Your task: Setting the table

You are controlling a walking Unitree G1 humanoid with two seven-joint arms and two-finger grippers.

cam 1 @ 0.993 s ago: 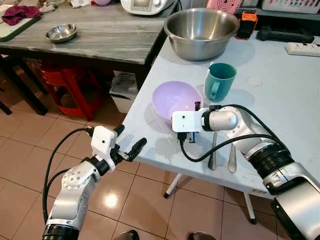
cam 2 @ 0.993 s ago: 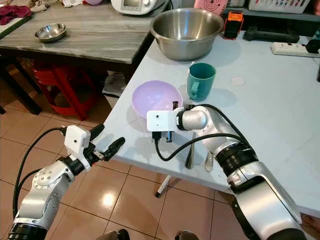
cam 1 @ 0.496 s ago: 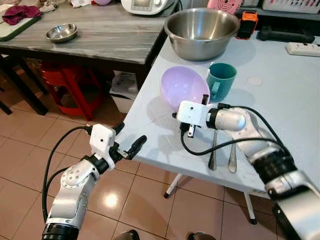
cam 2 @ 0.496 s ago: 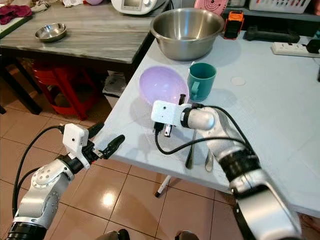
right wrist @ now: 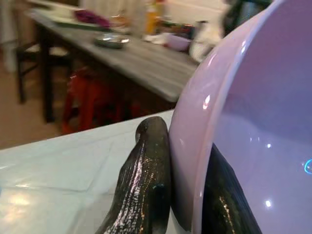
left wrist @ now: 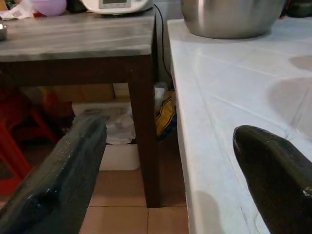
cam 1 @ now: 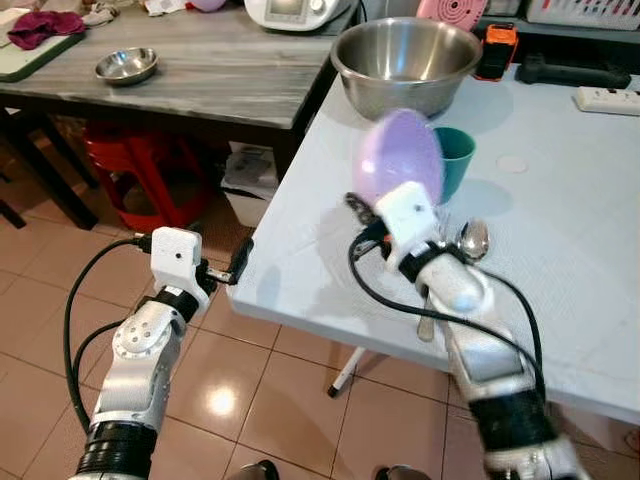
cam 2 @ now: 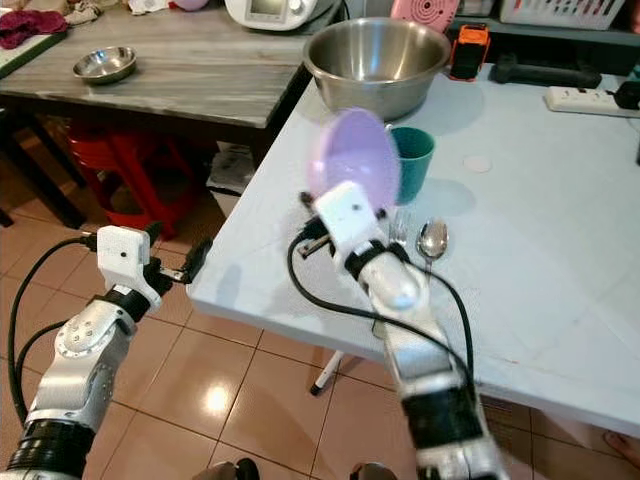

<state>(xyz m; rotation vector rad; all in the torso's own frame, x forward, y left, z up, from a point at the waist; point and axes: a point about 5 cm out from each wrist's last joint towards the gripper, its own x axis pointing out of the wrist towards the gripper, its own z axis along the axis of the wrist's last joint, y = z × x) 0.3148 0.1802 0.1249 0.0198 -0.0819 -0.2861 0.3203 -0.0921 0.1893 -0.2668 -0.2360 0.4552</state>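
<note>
Lilac plastic, the bowl (cam 1: pixel 397 160) was up off the white table (cam 1: pixel 560 230) and tipped nearly on edge, its rim pinched between the two black fingers of the right pincer (right wrist: pixel 183 187); one finger (right wrist: pixel 144 180) lay against the outer wall, the other inside. I judged the grip firm but thin, a rim hold only. The bowl was blurred in the head views, so I read it as mid-carry, not placed.

Just behind the pincer stood the teal mug (cam 1: pixel 455 160), and beyond that the big steel bowl (cam 1: pixel 405 62). Right beside the pincer, on its wrist side, lay a spoon (cam 1: pixel 470 243), with what looked like a second utensil alongside it, mostly hidden by the arm.

My left pincer (left wrist: pixel 170 180) hung off the table's near edge, fingers wide apart and holding nothing.

As I judged it, the setting was well under way: mug and cutlery were out on the table. Left to do: bring the bowl down level at its place and let go.
</note>
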